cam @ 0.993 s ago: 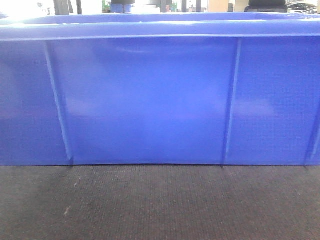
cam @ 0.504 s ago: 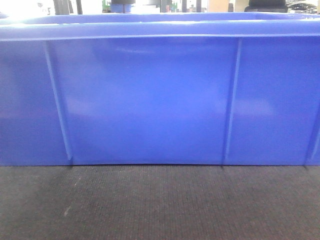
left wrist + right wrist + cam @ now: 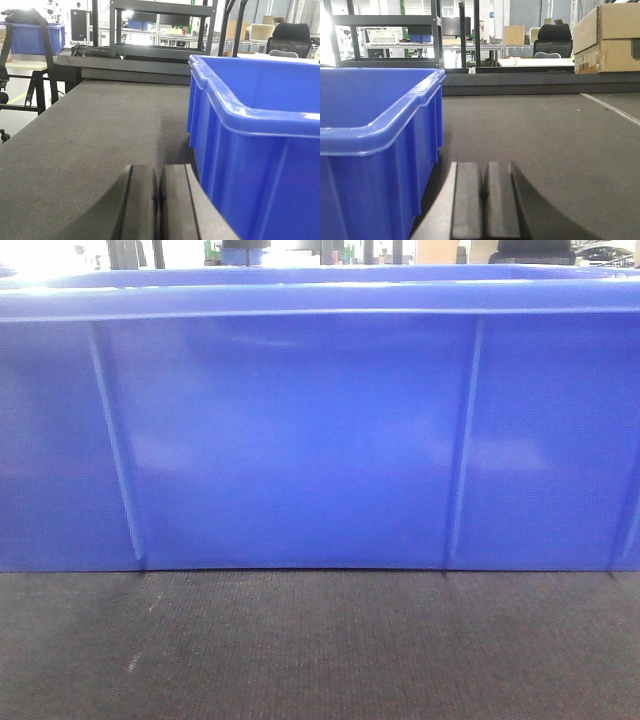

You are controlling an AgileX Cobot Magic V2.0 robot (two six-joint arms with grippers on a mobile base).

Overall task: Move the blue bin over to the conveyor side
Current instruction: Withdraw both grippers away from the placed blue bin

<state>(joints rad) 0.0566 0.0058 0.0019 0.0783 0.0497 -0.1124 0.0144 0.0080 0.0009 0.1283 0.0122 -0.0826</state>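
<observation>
- Front-facing view: the blue bin [image 3: 300, 440] fills the width of the frame, its long ribbed wall square to the camera, its base resting on the conveyor side [image 3: 320, 650], a dark woven belt surface.
- Left wrist view: the left gripper [image 3: 159, 200] sits low over the belt, its two dark pads pressed together with only a thin seam between them; nothing is held.
- The bin [image 3: 260, 135] stands just to the right of the left gripper, its end wall and thick rim rising above the pads. Contact between gripper and wall cannot be confirmed.
- Ahead of the left gripper, the belt [image 3: 100, 130] runs to a dark metal shelving rack [image 3: 160, 30]; a smaller blue crate [image 3: 35, 37] sits far ahead to the left.
- Right wrist view: the right gripper [image 3: 484, 200] is likewise closed, pads together, holding nothing, low over the belt [image 3: 545, 140].
- The bin [image 3: 375, 135] stands just to the left of the right gripper.
- A cardboard box [image 3: 607, 40] sits far ahead to the right.
</observation>
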